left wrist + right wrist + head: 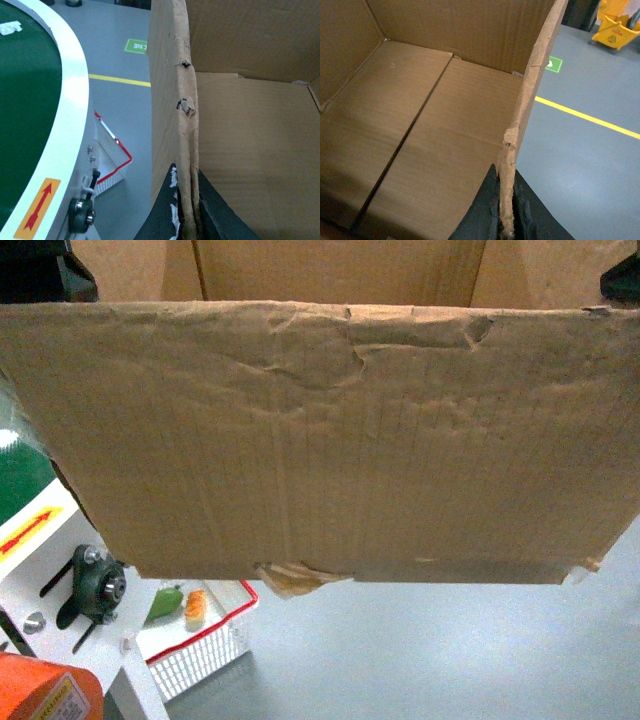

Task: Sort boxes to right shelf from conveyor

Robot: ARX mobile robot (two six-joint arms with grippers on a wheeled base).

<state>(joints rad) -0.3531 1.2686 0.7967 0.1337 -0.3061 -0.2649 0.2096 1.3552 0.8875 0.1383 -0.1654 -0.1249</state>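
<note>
Aloft, brown carton (320,440); left claw (186,210) and right claw (506,215) each clamped on a ragged side wall.

My head camera looks forward and down, so close to the box (320,440) that its near wall fills most of the view. Each wrist camera sits right at the box's rim, sighting along one side wall (170,100) (530,100). Both share the box's inside floor.

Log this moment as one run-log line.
left gripper: shut on carton wall | right gripper: shut on opposite wall | cardboard carton: lifted, empty
</note>
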